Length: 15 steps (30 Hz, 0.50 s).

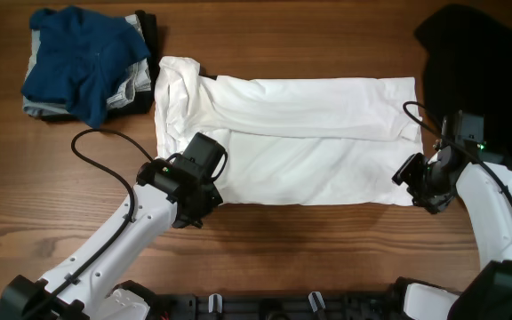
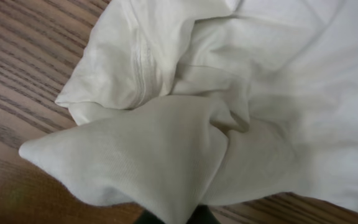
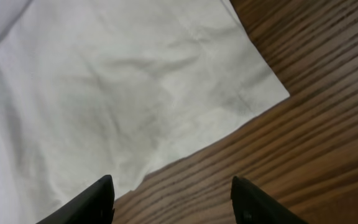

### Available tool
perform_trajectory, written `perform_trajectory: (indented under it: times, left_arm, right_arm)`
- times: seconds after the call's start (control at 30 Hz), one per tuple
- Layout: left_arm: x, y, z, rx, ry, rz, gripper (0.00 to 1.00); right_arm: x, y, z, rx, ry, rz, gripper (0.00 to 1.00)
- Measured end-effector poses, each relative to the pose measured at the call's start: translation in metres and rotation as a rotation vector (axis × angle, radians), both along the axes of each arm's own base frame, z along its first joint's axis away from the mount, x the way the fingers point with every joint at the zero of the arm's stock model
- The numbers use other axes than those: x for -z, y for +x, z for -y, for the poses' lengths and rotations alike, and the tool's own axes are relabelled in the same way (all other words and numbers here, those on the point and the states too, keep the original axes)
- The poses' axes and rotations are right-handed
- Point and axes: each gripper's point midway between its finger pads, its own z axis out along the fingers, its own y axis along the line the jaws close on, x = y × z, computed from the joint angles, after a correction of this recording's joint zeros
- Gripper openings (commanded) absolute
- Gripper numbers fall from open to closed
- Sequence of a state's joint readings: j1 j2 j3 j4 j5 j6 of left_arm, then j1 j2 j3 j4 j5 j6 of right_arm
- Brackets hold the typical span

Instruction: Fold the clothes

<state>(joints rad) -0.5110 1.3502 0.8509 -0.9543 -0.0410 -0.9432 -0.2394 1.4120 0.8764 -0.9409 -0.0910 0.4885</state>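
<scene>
Over at the far left of the bench (image 1: 327, 258), a blue and grey pile (image 1: 83, 58) of clothes lies crumpled and unfolded, straight on the wood. I can see no basket, bin or tray anywhere, so nothing here is held in anything.

Next along, the left arm (image 1: 118, 227) reaches to the near left corner of the white T-shirt (image 1: 309, 133). The shirt lies across the middle of the bench as a long band with its sides turned in and no lettering showing. In the wrist view the left jaws look closed on a pinch of that corner. The cloth rises in a peak toward them, with a seamed edge bunched just beyond. Only a sliver of the tips shows, so I judge this from the drape.

At the shirt's near right corner, the right arm (image 1: 496, 204) hovers with the right jaws spread wide and holding nothing. The corner lies flat on the wood just ahead of them.

Farthest right, a black garment (image 1: 474, 53) lies heaped just beside the shirt's end.

The step looks like taking both near corners to fold the band over. To do it well, the right jaws should bite in past the hem through every layer, level with the left. Both should then lift together and keep the cloth taut, so the bunched left end smooths out rather than creasing.
</scene>
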Motion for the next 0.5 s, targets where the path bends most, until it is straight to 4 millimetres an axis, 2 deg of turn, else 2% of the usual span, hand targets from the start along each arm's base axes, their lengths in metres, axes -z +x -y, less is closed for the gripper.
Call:
perform_trajectory:
  times: [0.17, 0.37, 0.5]
  left_arm:
    - [0.0, 0.001, -0.002, -0.002, 0.014, 0.008, 0.04]
    - [0.0, 0.002, -0.003, -0.002, 0.016, 0.009, 0.04]
    - [0.0, 0.002, -0.004, -0.003, 0.02, 0.011, 0.04]
  right_arm:
    - [0.014, 0.001, 0.015, 0.051, -0.017, -0.035, 0.61]
    - [0.025, -0.005, 0.05, 0.156, -0.055, -0.063, 0.59]
    - [0.03, -0.003, 0.058, 0.147, -0.067, -0.05, 0.56]
